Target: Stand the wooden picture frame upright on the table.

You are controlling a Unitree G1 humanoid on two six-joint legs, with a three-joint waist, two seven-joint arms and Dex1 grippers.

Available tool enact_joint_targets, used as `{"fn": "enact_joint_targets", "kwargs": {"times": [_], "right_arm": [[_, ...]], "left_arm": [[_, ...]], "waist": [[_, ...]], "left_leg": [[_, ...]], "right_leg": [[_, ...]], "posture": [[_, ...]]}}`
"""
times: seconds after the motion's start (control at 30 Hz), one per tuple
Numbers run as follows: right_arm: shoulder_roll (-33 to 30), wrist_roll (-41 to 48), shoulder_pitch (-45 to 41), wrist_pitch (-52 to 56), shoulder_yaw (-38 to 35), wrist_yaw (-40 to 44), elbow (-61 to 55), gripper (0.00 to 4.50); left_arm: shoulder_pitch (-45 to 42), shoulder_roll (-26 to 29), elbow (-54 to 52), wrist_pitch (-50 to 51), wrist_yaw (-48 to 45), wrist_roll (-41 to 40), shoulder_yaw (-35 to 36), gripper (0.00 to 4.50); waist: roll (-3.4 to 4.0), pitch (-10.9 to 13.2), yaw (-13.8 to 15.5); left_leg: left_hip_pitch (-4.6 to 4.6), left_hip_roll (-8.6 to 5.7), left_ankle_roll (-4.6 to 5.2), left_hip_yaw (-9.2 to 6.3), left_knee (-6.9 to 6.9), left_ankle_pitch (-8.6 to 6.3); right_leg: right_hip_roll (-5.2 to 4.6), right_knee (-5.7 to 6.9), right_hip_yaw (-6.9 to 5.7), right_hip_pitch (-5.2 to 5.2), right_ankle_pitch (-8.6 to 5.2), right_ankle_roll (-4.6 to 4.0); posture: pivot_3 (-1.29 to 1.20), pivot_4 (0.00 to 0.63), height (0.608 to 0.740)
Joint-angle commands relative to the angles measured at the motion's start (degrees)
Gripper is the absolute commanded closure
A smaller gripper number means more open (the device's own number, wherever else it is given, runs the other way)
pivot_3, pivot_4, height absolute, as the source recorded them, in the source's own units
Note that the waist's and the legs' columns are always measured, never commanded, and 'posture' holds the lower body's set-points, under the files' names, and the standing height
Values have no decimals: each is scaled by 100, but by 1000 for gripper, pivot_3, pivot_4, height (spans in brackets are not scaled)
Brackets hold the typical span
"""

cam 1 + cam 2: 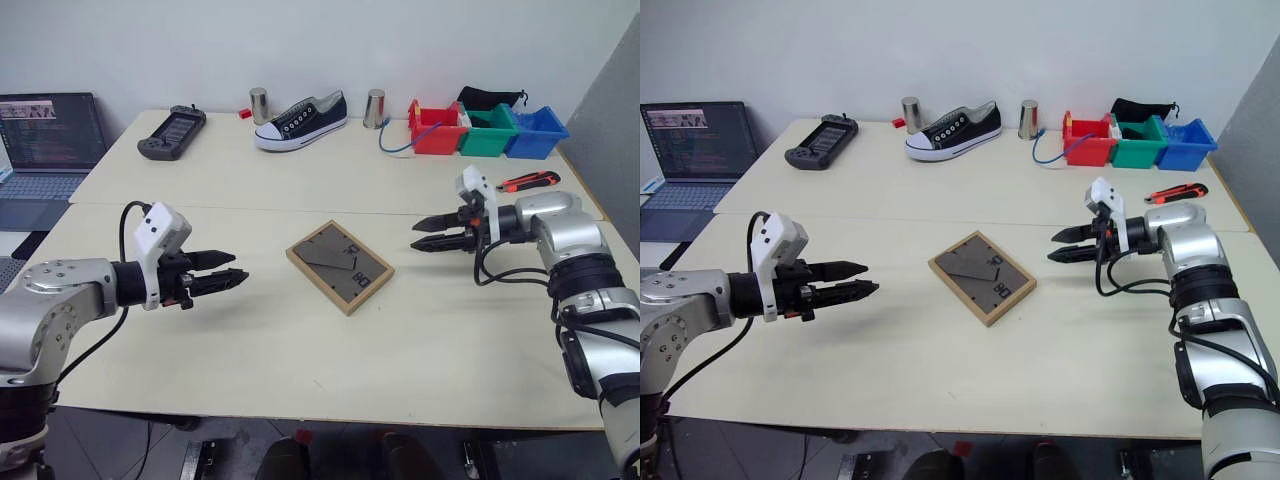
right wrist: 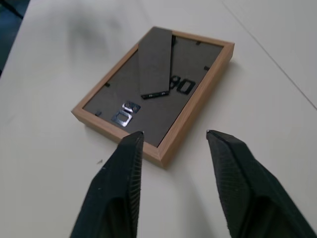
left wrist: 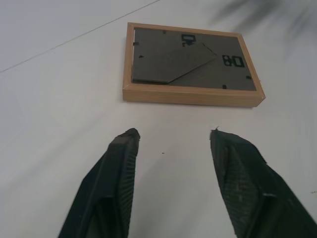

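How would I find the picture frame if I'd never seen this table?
Look at the near half of the big cream table, midway between the two black grippers. The wooden picture frame lies flat there, alone. It's the only light-wood rectangle, dark backing facing up.

You see the wooden picture frame (image 1: 340,266) with a rim of light, smooth wood and a matt dark grey-brown backing board that carries small shiny metal fittings. The table (image 1: 250,340) under it has a smooth, matt cream surface, and the fingers (image 3: 116,183) of the left gripper (image 1: 238,271) and of the right gripper (image 1: 421,234) look like black plastic with finely ribbed pads. At the far edge you find a cloth shoe (image 1: 301,120) with a white rubber sole, two shiny metal cups (image 1: 259,105) and glossy plastic bins (image 1: 488,131).
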Motion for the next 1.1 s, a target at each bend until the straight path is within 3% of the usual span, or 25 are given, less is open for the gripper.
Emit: {"fn": "enact_joint_targets", "kwargs": {"times": [0.03, 0.2, 0.27, 0.57, 0.83, 1.1], "right_arm": [[104, -609, -11, -950, 277, -494, 317, 3328], [441, -874, -199, -1243, 341, -966, 935, 4498], [545, -988, -287, -1401, 359, -1119, 1168, 4500], [963, -1276, -647, -1836, 328, -1593, 1961, 4500], [1283, -1343, -707, -1957, 305, -1900, 2142, 4500], [1385, -1309, -551, -1945, 349, -1589, 1965, 4500]], "left_arm": [[104, -208, -326, -273, 261, 318, -348, 3156], [55, -712, -425, -468, 754, 758, -896, 4185], [2, -992, -389, -521, 959, 902, -1086, 4450], [-237, -2031, 101, -760, 1693, 1574, -1767, 4450], [-400, -2181, 249, -689, 1649, 1758, -1872, 4450], [-739, -2394, 545, -775, 1541, 1927, -2066, 4450]], "waist": [[0, 0, -2], [0, 0, -2], [0, 0, -2], [-1, -1, -5], [-1, -1, -18], [-1, -1, -18]], "left_leg": [[0, 0, 0, 0, 0, 0], [1, 0, -1, 1, 1, 0], [0, 0, -1, 2, 3, 1], [2, 1, -2, 1, 3, 1], [2, 1, -2, 0, 4, 1], [2, 0, -3, -1, 6, 2]], "right_leg": [[0, 2, 0, 0, 0, 0], [0, 3, 0, 0, 0, 0], [-1, 4, 1, 0, 0, 0], [0, 7, 0, 0, 0, 0], [-1, 13, -1, 0, 0, 0], [-3, 13, -4, 2, 0, 0]], "posture": [[0, 150, 740], [0, 150, 740], [0, 150, 740], [0, 150, 740], [0, 150, 740], [0, 150, 740]]}}
